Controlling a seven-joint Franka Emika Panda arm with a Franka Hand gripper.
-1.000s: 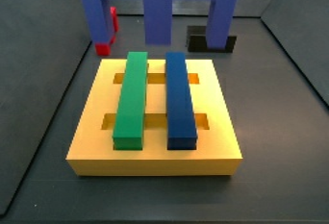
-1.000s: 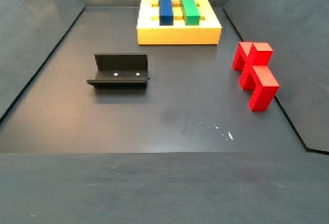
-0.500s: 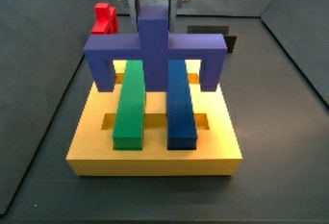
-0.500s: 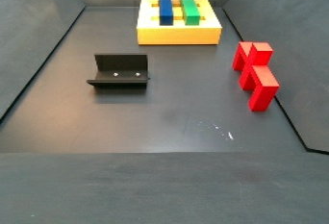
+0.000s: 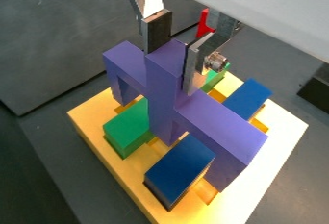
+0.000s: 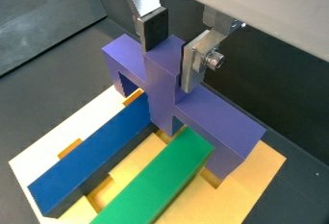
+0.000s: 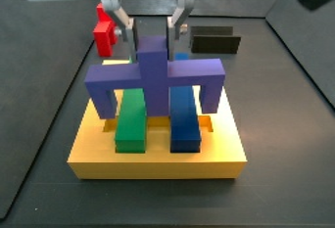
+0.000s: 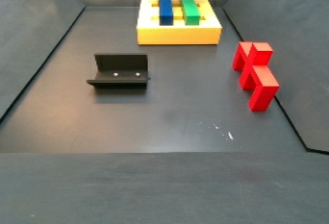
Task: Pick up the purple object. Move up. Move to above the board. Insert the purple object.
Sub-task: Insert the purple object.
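Above the board (image 7: 157,152) at the desk's 12 o'clock end, the gripper (image 7: 153,31) clamps the purple object (image 7: 157,80) by its raised centre; its crossbar spans the green bar (image 7: 131,114) and blue bar (image 7: 183,114), legs pointing straight down towards the slots

Colour key. Gripper (image 5: 178,37) above the board: silver finger plates with dark pads. Purple object (image 7: 155,75): matte purple-blue. Board (image 7: 157,150): yellow, bearing a green bar (image 7: 131,117) and a dark blue bar (image 7: 185,117). Red block (image 8: 256,73) at three o'clock; fixture (image 8: 118,71) dark grey; floor (image 8: 154,122) dull grey.
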